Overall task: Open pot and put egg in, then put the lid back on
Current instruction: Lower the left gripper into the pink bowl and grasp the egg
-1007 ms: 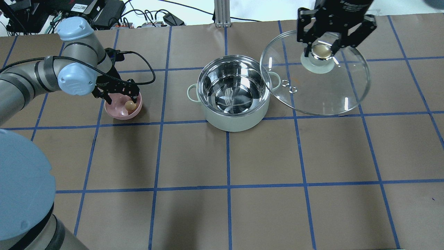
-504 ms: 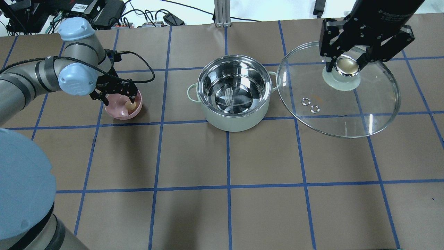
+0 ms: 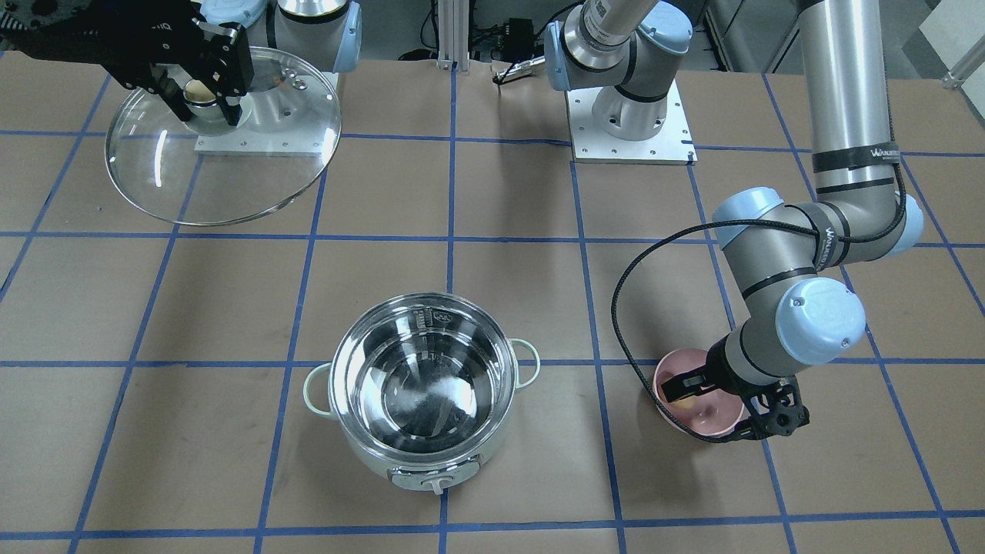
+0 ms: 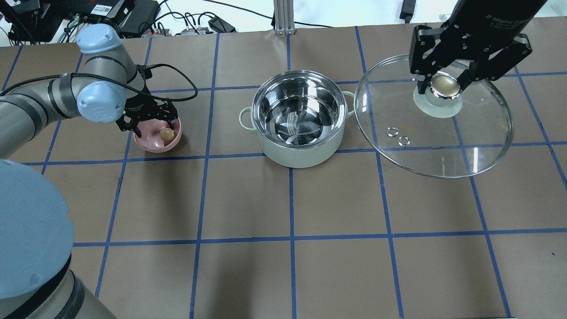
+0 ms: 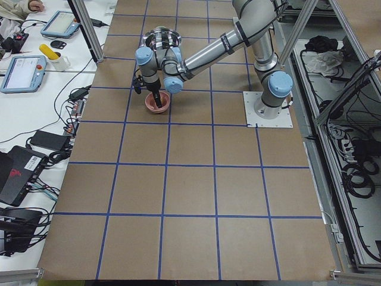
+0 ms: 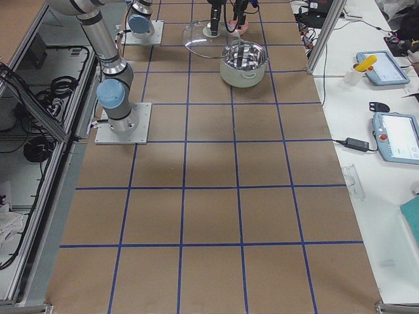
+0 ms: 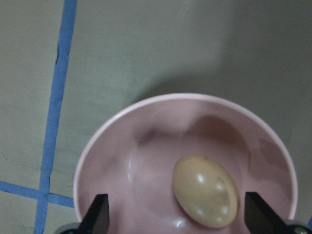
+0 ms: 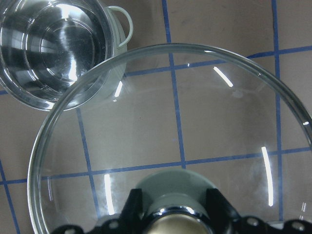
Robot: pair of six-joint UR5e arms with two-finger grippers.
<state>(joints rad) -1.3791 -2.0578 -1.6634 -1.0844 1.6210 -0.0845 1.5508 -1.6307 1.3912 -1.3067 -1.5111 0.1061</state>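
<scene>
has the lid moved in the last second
Yes. In the overhead view the lid, held by the right gripper, went rightward: earlier it overlapped the pot rim, now it hangs just beside the pot.

**Six cameras on one table: four fixed, two on the wrists**

My overhead view sat behind the robot, looking forward and down on the pot [image 4: 297, 119], with the lid [image 4: 443, 141] to its right and the pink bowl [image 4: 150, 144] to its left. The front-facing camera looked steeply back at the robot, so I saw the same three mirrored. The two end cameras stood high and far off, looking along the table [image 5: 190, 190], each catching the pot small toward the far end. The left wrist camera looked down from very close into the bowl holding the egg [image 7: 205, 191]. The right wrist camera looked down through the lid's glass and shared the pot with the overhead view.
</scene>
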